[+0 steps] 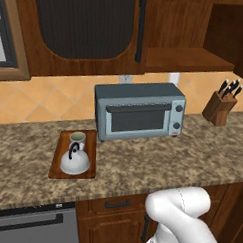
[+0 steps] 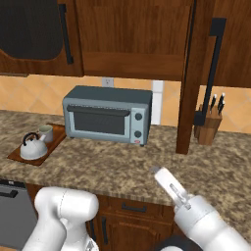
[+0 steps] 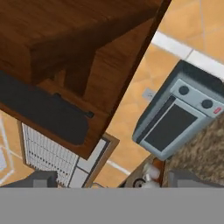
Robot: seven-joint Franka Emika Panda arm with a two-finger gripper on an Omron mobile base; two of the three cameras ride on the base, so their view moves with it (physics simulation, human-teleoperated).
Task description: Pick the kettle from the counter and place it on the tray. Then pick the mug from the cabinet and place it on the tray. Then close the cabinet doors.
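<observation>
Pointing forward, tool (image 3: pixel 109 180) wide apart, rolled sideways.

Domestic kitchen, rendered; speckled granite counter (image 1: pixel 141 164) with drawer cabinets beneath; dark wooden wall cabinet (image 1: pixel 187 31) above, doors (image 1: pixel 85 29) with mesh arched panels and black bar handles; orange tiled backsplash with wall outlet (image 2: pixel 107 82); grey toaster oven (image 1: pixel 139 112); knife block (image 1: pixel 220 107); wooden tray (image 1: pixel 56 163) bearing kettle (image 1: pixel 74 160) and mug (image 1: pixel 77 138); grey appliance front (image 1: pixel 31 224) under the counter.

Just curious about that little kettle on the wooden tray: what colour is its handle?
Black, on the silvery-white dome-shaped kettle; clearest in the right base view.
</observation>
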